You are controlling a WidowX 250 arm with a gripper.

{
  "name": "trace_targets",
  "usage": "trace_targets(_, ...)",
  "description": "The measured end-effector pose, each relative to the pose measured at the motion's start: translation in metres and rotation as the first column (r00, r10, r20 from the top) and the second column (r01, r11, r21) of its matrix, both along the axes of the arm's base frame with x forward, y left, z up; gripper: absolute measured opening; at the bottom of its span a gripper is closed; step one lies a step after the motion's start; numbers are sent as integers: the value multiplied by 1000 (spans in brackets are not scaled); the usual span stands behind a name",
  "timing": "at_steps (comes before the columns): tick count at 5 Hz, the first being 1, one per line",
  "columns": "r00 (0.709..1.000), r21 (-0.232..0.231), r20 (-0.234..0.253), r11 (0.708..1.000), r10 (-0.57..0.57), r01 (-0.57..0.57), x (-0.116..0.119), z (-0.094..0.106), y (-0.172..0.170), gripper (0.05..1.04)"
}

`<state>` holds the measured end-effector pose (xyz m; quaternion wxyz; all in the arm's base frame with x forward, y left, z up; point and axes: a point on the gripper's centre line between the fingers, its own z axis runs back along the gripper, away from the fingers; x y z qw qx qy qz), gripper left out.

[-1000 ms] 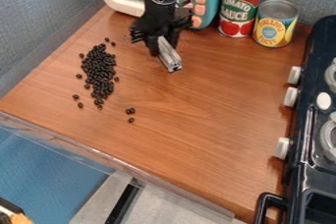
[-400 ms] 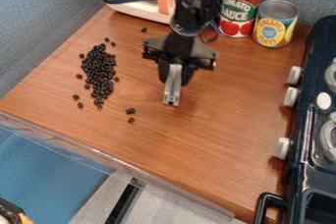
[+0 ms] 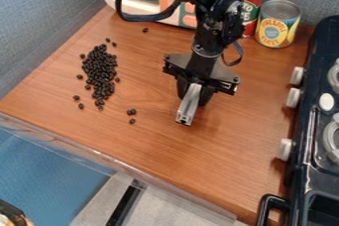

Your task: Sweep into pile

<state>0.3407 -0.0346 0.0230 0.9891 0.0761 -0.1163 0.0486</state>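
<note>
Black beans [image 3: 100,74] stretch lengthwise, roughly parallel to the stove [image 3: 313,170]; nearer it, the tool [image 3: 193,95] hangs down, its silver fingers closed on nothing.

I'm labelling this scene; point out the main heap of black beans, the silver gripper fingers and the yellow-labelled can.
Bean heap [image 3: 100,69], camera view, its dense middle.
Silver gripper fingers, camera view, their mid-length.
Yellow-labelled can [image 3: 276,30], camera view, its label.

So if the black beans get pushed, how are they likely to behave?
The black beans look small and rounded, so they'd probably roll or scatter rather than slide as one mass. The wooden counter looks smooth, offering strays little to stop them. Each bean is tiny beside the pineapple can, so likely light and easily knocked away.
</note>
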Motion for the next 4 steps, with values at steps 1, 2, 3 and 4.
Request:
trace_targets(1,1000,60,-2,998,28,-28,3,-4,3,769)
trace_targets(2,999,75,15,996,41,-42,12,4,4,1001)
trace_targets(3,995,75,27,992,100,-102,25,21,12,1008)
trace_targets(4,988,71,-29,987,149,-147,32,47,15,1001)
